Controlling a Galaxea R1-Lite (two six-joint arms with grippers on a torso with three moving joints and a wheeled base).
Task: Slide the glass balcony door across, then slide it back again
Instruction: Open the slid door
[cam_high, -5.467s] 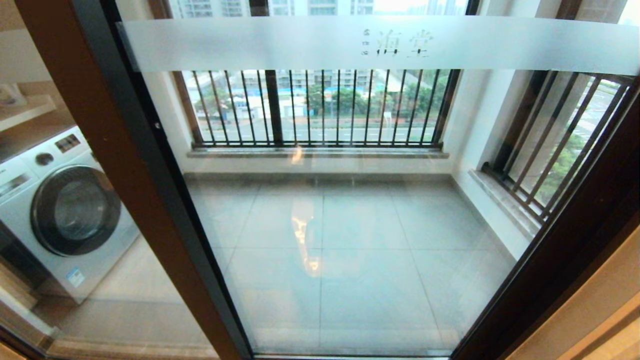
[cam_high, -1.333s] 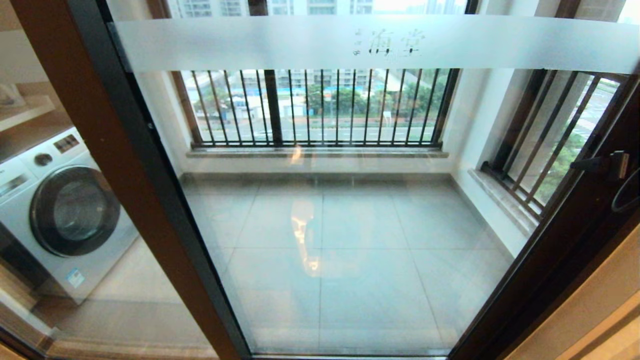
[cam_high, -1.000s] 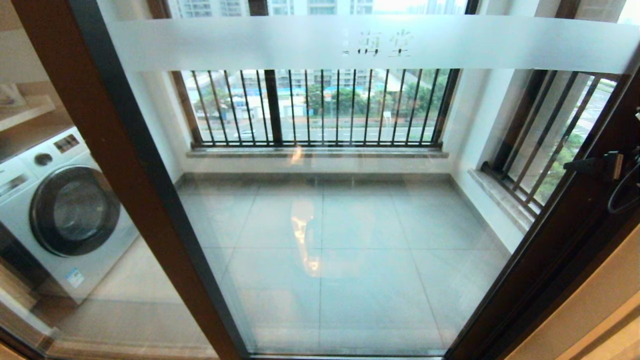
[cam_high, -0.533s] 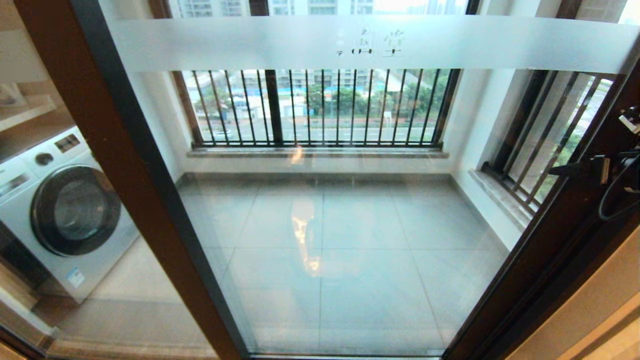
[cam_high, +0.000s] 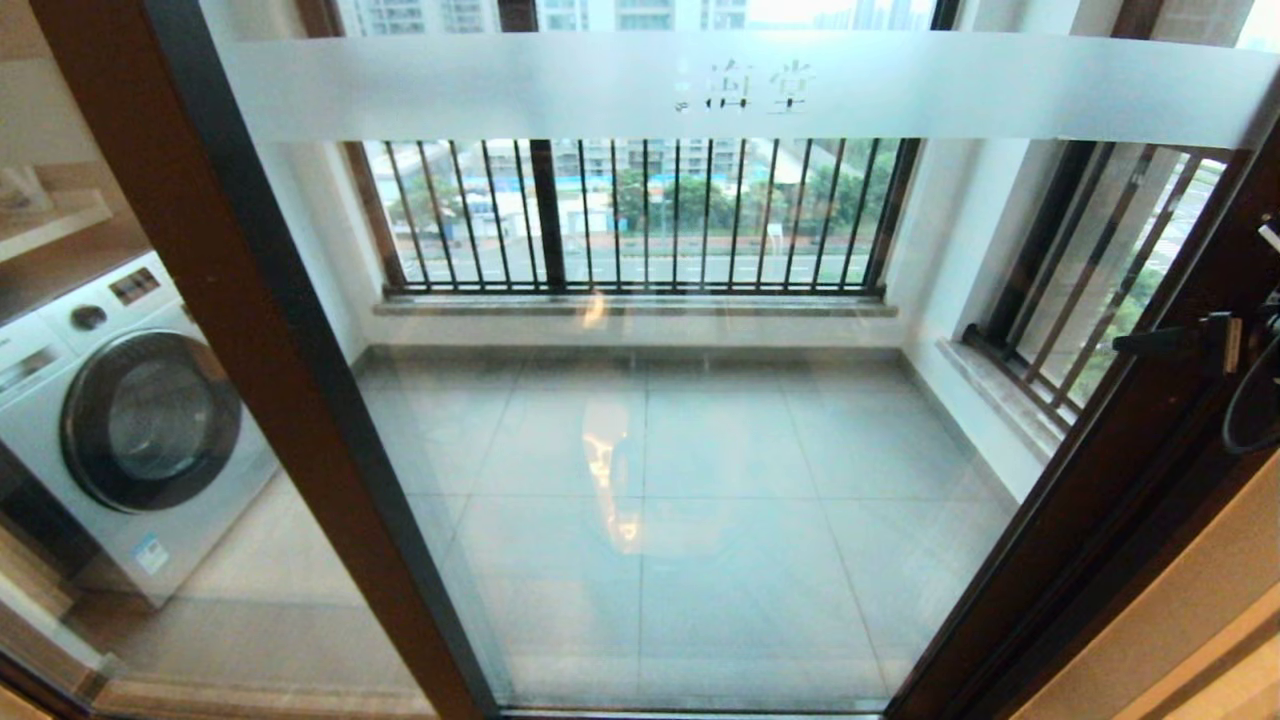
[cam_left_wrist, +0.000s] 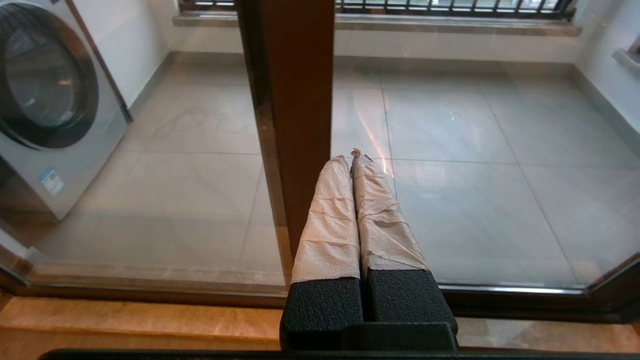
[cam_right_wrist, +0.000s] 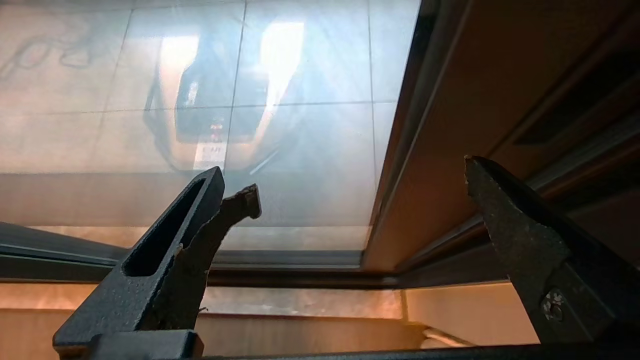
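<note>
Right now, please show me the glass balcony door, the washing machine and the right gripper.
glass balcony door (cam_high: 740, 85), head view, frosted band.
washing machine (cam_high: 150, 420), head view, round door.
right gripper (cam_right_wrist: 350, 185), right wrist view, between its open fingertips.

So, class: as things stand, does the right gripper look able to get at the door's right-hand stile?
Probably yes. The right gripper is open, its fingers either side of the glass balcony door's brown stile, nothing between them. Contact isn't visible.

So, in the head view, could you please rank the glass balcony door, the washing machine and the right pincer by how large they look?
1. The glass balcony door, filling most of the view.
2. The washing machine, seen through the neighbouring panel.
3. The right pincer, only partly in view at the edge, so its true extent is unsure.
</note>
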